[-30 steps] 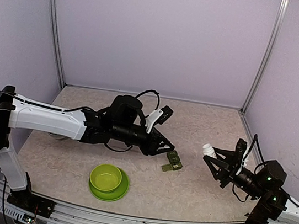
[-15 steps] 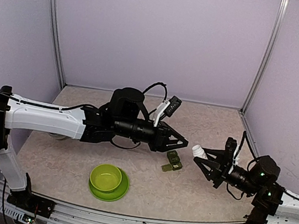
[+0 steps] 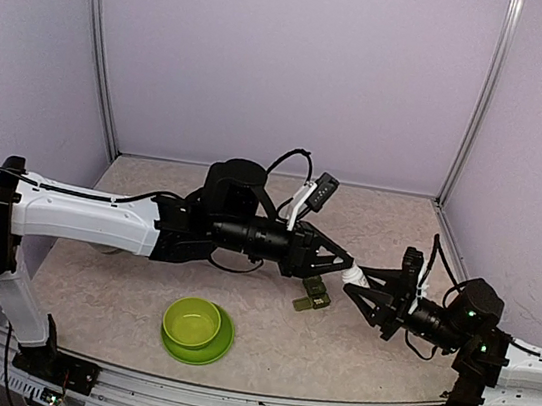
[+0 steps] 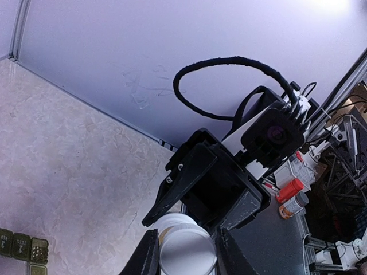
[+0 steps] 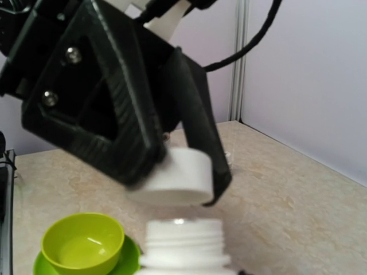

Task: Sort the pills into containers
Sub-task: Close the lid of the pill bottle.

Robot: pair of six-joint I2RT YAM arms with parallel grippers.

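Left pincer (image 3: 346, 265) pinches the white cap (image 5: 172, 177), lifted just clear of the bottle (image 5: 183, 243) clamped in the right pincer (image 3: 360, 288).

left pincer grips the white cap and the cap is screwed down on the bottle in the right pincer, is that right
Not quite: the white cap is off. The right wrist view shows it, gripped by the left pincer, apart from the bare threaded neck of the bottle, a gap between them. The bottle is in the right pincer.
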